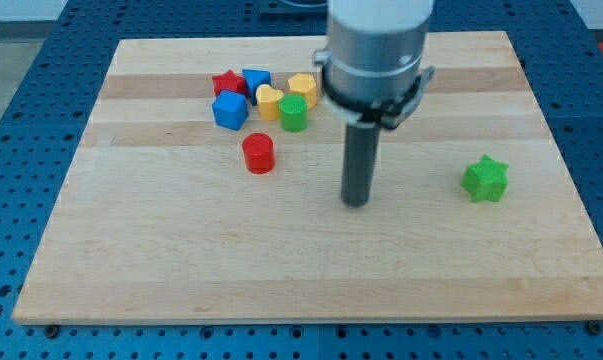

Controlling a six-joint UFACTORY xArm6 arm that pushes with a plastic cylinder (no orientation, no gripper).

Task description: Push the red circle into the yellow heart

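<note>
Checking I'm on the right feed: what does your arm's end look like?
A wide silver-grey cylinder, ringed at its base by a dark clamp collar. Below it hangs a straight dark grey rod ending in my tip. No cables or markings are visible.

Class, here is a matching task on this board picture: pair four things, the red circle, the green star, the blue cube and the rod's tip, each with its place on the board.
Things:
1. red circle
2. green star
3. blue cube
4. my tip

Places:
A. alone near the view's right edge of the board
B. at the view's left end of the cluster of blocks
C. just below the cluster, apart from it
D. mid-board, to the view's right of the red circle, touching no block

Pairs: 1-C, 2-A, 3-B, 4-D
</note>
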